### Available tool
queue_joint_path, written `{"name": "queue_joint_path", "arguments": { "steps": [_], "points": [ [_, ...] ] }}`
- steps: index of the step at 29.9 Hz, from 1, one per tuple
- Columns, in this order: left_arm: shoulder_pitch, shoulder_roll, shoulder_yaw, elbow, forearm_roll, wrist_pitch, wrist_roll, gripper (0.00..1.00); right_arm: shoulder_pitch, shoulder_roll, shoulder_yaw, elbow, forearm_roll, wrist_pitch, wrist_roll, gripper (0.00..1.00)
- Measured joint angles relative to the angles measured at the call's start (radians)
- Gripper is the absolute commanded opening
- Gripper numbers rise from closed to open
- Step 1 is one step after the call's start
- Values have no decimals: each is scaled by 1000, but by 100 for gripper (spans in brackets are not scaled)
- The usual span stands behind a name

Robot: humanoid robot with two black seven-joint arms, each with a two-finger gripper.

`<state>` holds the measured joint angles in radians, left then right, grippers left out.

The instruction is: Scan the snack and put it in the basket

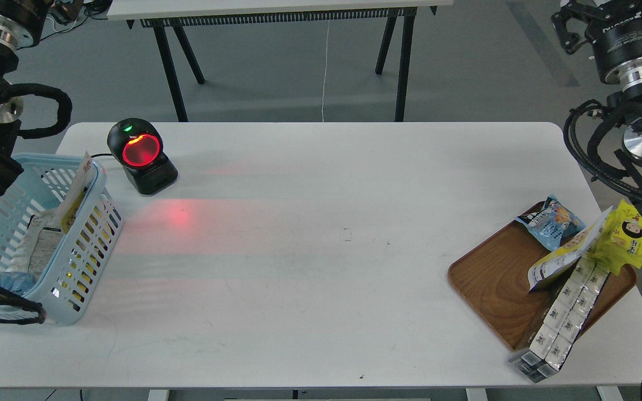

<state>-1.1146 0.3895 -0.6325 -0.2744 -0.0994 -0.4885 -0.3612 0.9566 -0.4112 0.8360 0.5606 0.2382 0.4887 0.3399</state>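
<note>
The snack point(77, 188), a pouch with a white printed top and a yellow front, stands inside the light blue basket point(101, 220) at the table's left end and leans on the basket's right wall. My left arm rises along the left edge beside the basket. Its gripper point(34, 8) is at the top left corner, cut off by the frame. My right gripper point(569, 23) is high at the top right, far above the table, dark and partly cut off. Neither gripper shows anything in it.
A black scanner point(141, 156) with a glowing red window stands right of the basket. A brown wooden tray point(494, 284) at the right holds a blue packet point(550, 221), a yellow and white pouch point(563, 255), a yellow cartoon-face packet point(625, 236) and a silver box strip point(563, 314).
</note>
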Motion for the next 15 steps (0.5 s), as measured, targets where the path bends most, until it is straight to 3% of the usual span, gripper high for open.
{"name": "queue_joint_path", "arguments": {
  "steps": [15],
  "points": [
    [68, -92, -14, 10, -76, 0, 2, 99, -18, 2, 18, -4, 1, 0, 9, 99]
  ]
}}
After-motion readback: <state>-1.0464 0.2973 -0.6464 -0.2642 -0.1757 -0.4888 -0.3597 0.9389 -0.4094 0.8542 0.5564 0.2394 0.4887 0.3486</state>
